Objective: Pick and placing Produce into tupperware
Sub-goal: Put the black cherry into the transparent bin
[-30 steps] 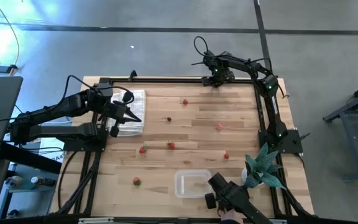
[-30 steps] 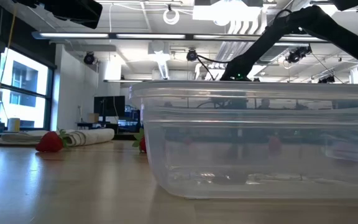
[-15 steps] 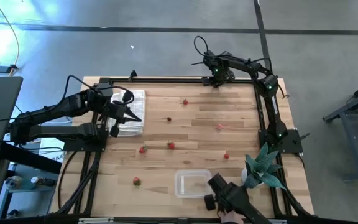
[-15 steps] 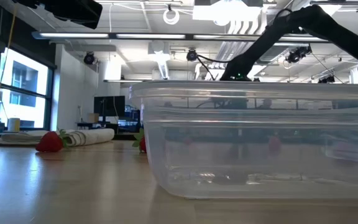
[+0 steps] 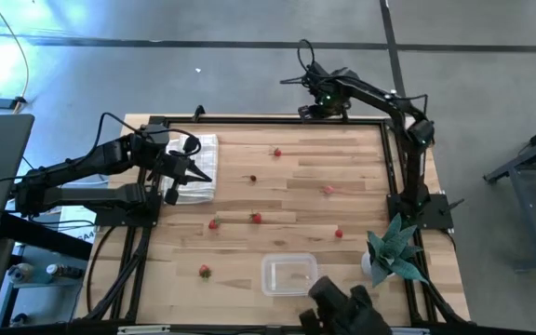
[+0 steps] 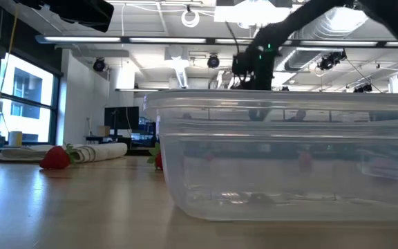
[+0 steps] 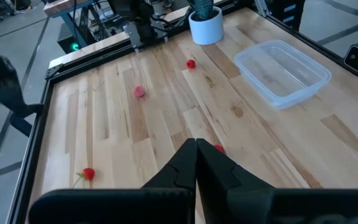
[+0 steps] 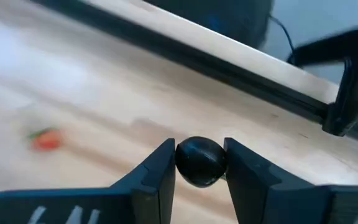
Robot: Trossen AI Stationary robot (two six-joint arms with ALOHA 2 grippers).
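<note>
over the table's far edge (image 5: 249, 122), right gripper (image 8: 199, 163) jaws grasp a dark berry (image 8: 199, 160) (left gripper (image 7: 196, 149) clenched).

Right gripper (image 8: 199, 163) is hovering over the table's far edge, fingers pinching a dark berry (image 8: 199, 162). Left gripper (image 7: 196, 144) is sitting closed at the left side.

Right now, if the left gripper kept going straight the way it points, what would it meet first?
Likely the red berry just ahead of the shut left gripper; the clear container lies off to one side. Depth is uncertain.
</note>
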